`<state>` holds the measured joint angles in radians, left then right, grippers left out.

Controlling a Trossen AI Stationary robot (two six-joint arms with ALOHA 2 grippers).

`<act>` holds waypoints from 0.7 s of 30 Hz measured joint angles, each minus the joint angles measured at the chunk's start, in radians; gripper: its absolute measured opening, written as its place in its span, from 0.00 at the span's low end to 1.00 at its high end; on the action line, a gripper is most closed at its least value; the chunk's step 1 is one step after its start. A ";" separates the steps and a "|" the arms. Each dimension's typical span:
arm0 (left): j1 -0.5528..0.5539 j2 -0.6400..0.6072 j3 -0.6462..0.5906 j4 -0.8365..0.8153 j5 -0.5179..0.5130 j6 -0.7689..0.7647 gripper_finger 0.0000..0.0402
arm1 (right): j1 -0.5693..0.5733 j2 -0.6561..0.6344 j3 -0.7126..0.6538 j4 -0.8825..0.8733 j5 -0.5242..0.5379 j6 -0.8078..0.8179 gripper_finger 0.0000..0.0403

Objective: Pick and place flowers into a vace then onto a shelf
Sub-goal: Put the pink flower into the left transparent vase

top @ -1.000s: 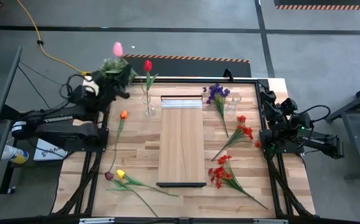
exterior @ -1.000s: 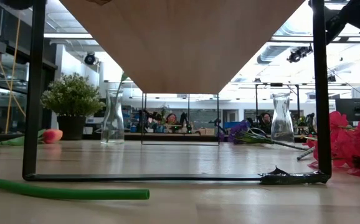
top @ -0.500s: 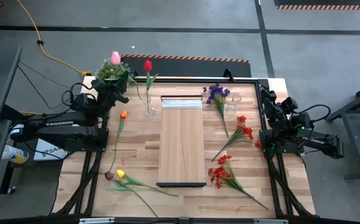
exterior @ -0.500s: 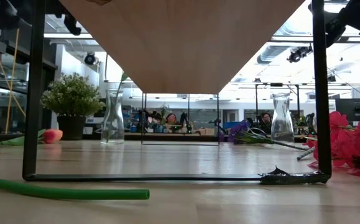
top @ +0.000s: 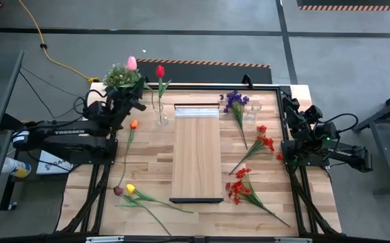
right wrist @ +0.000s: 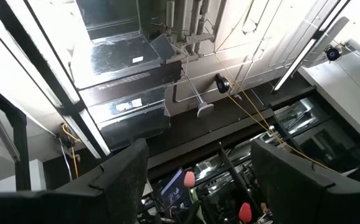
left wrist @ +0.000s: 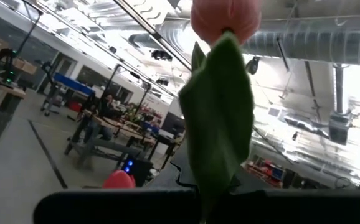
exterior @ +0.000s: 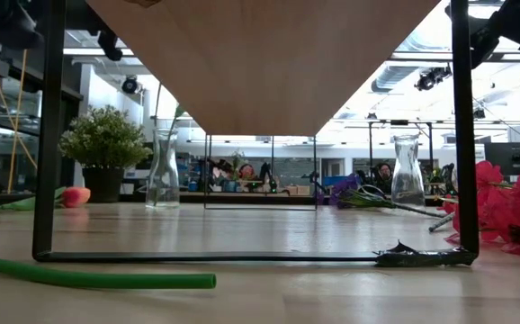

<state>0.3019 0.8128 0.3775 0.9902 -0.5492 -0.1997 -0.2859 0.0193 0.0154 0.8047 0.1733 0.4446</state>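
Observation:
My left gripper is shut on a pink tulip with a broad green leaf. It stands at the table's far left, just left of a glass vase that holds a red tulip. An orange tulip, a yellow tulip, a purple sprig and red sprays lie flat on the tabletop. The shelf stands in the middle. My right gripper waits open at the right edge, pointing upward. My left gripper holds the pink tulip high on its stem, by the leaf; the leaf and the dark fingers hide the place of contact. The fingers slant upward. The tulip stands up above them, bloom on top, clear of the table.
A bushy potted plant stands right behind my left gripper at the far left corner. A second glass vase stands right of the shelf's far end. More red sprays lie near the right front. Black frame rails run along the table's edges.
My left gripper has lowered the pink tulip a little, beside the potted plant. The tulip has stayed upright in the shut fingers.

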 joint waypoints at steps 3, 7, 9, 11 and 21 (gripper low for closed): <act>0.000 0.017 0.000 0.021 -0.011 0.012 0.08 | 0.000 0.000 0.000 0.000 0.000 0.000 0.68; 0.000 0.041 0.000 0.055 -0.012 0.024 0.08 | 0.000 0.000 0.000 0.000 0.000 0.000 0.67; 0.000 0.049 0.000 0.069 -0.015 0.035 0.08 | 0.000 0.000 0.000 0.000 0.000 0.000 0.67; 0.000 0.057 0.000 0.070 -0.020 0.035 0.08 | 0.000 0.000 0.000 0.000 0.000 0.000 0.68; 0.000 0.069 -0.033 0.130 -0.020 0.039 0.08 | 0.000 0.000 0.000 0.001 -0.001 0.004 0.68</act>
<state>0.3019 0.8818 0.3444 1.1200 -0.5690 -0.1607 -0.2859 0.0196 0.0154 0.8055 0.1726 0.4488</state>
